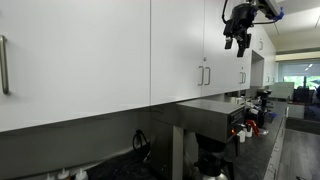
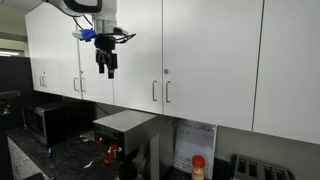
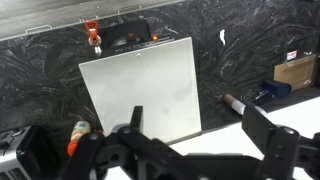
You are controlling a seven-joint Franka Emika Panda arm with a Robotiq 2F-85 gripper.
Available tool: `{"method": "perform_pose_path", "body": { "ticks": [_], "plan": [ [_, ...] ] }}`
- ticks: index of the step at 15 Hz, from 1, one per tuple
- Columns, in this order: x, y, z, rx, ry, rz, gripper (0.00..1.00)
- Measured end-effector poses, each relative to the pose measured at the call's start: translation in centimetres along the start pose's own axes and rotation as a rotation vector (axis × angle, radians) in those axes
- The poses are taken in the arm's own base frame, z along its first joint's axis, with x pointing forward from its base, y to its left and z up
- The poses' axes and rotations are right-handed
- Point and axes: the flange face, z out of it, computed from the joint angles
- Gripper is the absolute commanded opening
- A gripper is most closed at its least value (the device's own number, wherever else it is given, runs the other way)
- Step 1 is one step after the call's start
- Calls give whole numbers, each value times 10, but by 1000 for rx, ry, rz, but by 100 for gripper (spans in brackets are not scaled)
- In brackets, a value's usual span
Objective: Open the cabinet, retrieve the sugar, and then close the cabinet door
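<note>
The cabinet (image 2: 200, 45) is stretching across the top of both exterior views, every front sitting shut. The pincer (image 2: 107, 71) is hanging in the upper left of the frame, before a cabinet door (image 2: 98, 90), above and just right of its handle (image 2: 82, 84). That handle is standing upright, long axis vertical, like the door. The pincer is pointing down with its jaws spread wide, gripping nothing. In the wrist view its fingers (image 3: 262, 132) are framing a grey appliance (image 3: 140, 90) on the dark tabletop (image 3: 40, 80). The sugar is hiding from sight.
</note>
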Motion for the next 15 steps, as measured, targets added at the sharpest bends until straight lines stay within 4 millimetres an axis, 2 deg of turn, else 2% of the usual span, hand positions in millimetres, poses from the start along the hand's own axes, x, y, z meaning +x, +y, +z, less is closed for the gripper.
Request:
{"method": "perform_pose_path", "body": {
  "ticks": [3,12,15],
  "plan": [
    [-4,19,-8,17,21,-5,100],
    [-4,18,-8,17,20,-8,100],
    [-2,28,-13,26,32,-16,100]
  ]
}}
